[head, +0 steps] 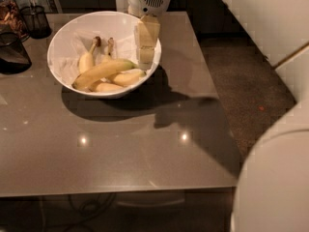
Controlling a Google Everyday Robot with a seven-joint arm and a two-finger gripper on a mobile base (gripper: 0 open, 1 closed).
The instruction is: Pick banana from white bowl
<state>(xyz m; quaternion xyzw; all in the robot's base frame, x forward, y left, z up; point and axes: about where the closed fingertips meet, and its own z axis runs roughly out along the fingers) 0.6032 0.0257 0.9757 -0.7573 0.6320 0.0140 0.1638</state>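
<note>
over white bowl [63, 33] rim, gripper [146, 62], state unclear; banana [104, 70] beside, apart.

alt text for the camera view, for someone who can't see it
The robot's pale gripper hangs over the right rim of a white bowl on a grey table, just right of the long banana lying among shorter bananas inside. Dark glass containers stand at the table's left edge.

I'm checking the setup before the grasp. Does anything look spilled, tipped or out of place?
Nothing stands out. The white bowl sits upright on the table, the banana lies across shorter bananas inside it, and the gripper hangs over the bowl's right rim.
</note>
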